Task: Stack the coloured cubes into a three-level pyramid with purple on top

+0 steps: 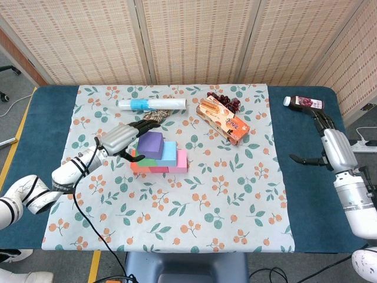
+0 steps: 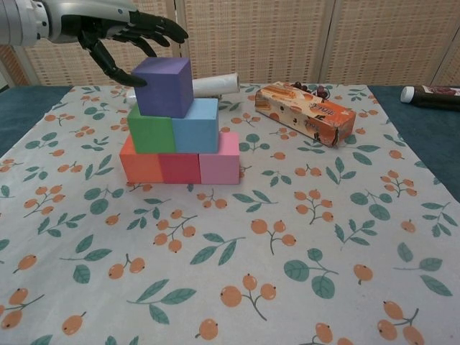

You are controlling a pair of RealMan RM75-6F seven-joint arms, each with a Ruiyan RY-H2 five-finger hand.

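- Nearest, the floral cloth (image 2: 237,273) lies bare in front of the stack, giving open room toward the robot's side; the blue table (image 1: 53,118) shows beyond the cloth's edges left and right.
- Next, the pyramid stands mid-cloth: orange cube (image 2: 140,164), red cube (image 2: 180,167) and pink cube (image 2: 220,158) in the base row, green cube (image 2: 151,129) and blue cube (image 2: 197,126) on them, purple cube (image 2: 164,86) on top, sitting toward the green side rather than centred.
- The left hand (image 2: 122,32) hovers just left of the purple cube, fingers spread and holding nothing; one fingertip looks to be at the cube's left face, though contact cannot be told.
- Likely risk: a nudge from that fingertip could push the purple cube further off centre or topple it, and a sweep of the arm could shift the green cube below.
- The right hand (image 1: 330,144) hovers well apart at the table's right edge, fingers spread, empty.
- Farther back, the biscuit box (image 2: 305,111) and paper roll (image 2: 214,85) lie behind the stack, so retreat toward the left is freest.
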